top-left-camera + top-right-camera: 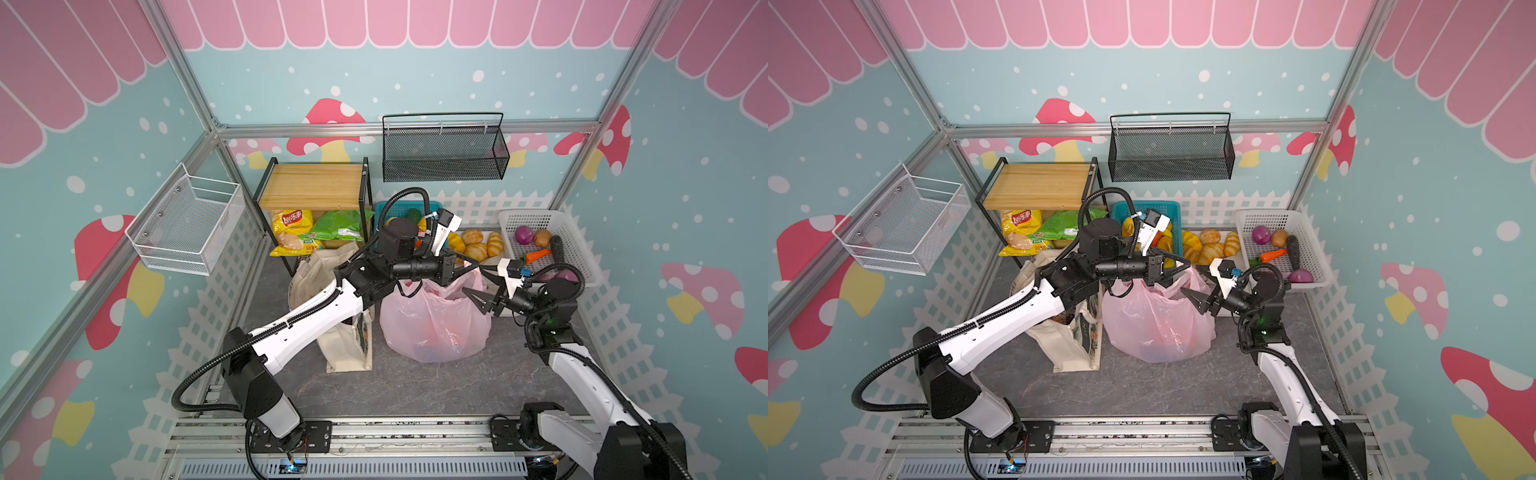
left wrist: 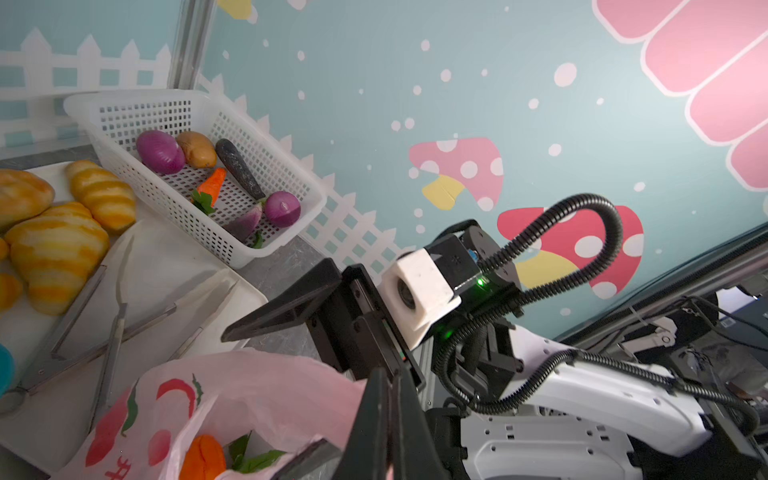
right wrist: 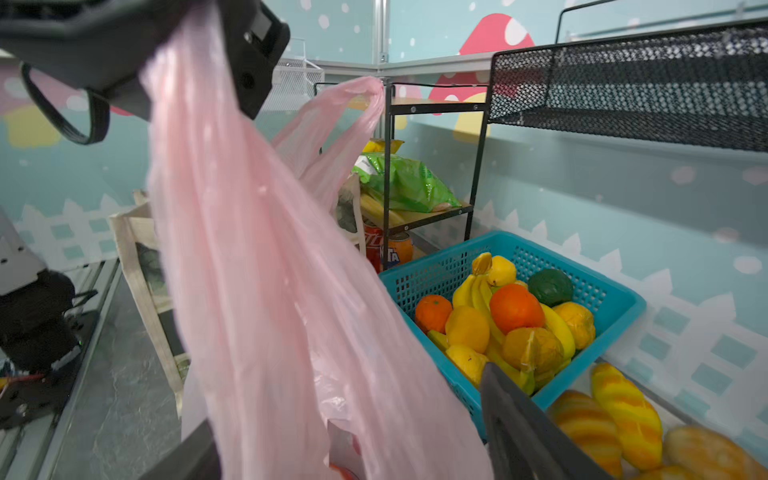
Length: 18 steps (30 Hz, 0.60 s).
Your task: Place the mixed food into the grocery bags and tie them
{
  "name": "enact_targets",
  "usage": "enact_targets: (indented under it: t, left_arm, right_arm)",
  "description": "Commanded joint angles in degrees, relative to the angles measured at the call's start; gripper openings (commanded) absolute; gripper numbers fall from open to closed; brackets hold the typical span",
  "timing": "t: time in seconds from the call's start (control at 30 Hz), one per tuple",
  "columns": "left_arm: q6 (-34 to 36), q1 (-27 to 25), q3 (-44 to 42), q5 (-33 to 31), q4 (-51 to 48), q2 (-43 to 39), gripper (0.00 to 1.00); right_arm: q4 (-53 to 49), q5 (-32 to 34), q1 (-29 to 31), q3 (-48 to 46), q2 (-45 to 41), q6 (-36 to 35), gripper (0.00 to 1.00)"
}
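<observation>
The pink plastic grocery bag point(image 1: 432, 324) point(image 1: 1154, 328) stands bulging at mid-floor. My left gripper point(image 1: 473, 266) point(image 2: 390, 415) is shut on one of its handle loops and holds it stretched upward. The other loop point(image 3: 365, 95) stands free. My right gripper point(image 1: 478, 286) point(image 3: 353, 449) is open beside the bag's mouth, its fingers wide apart with pink film point(image 3: 257, 270) hanging between them. An orange toy vegetable with green leaves point(image 2: 203, 457) lies inside the bag. The cream canvas tote point(image 1: 345, 332) point(image 1: 1067, 340) stands left of it, partly under my left arm.
A wooden shelf point(image 1: 311, 187) holds a yellow chip packet point(image 1: 291, 226) and a green packet point(image 1: 338, 224). Behind the bag are a blue fruit basket point(image 3: 615, 299), a white bread tray with tongs point(image 2: 166, 266) and a white vegetable basket point(image 1: 577, 249). Wire baskets hang on the walls.
</observation>
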Motion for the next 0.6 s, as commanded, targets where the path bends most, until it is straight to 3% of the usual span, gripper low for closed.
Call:
enact_targets:
  t: [0.0,0.1,0.17,0.33,0.43,0.57]
  left_arm:
    - [1.89,0.51,2.68,3.8,-2.88,-0.56,0.0]
    - [1.69,0.87,3.15,4.75,-3.27,-0.33,0.0]
    - [1.42,1.14,3.42,5.43,-3.27,0.0,0.0]
    - [1.19,1.58,3.71,5.19,-3.44,0.44,0.0]
    - [2.81,1.72,3.51,3.3,-4.17,-0.37,0.04]
    - [9.48,1.76,0.37,-5.56,-4.46,-4.93,0.33]
  right_arm:
    - [5.89,-9.12,-0.13,3.03,2.45,-1.31,0.7]
    - [6.44,-11.11,-0.14,4.74,4.48,-1.22,0.61]
    - [8.41,-12.11,-0.13,5.24,5.8,0.19,0.49]
    - [15.09,-12.14,-0.13,3.64,7.31,6.23,0.01]
    - [13.88,-6.48,-0.3,1.78,6.35,8.01,0.0]
    - [7.18,1.46,-0.46,1.11,4.74,11.58,0.0]
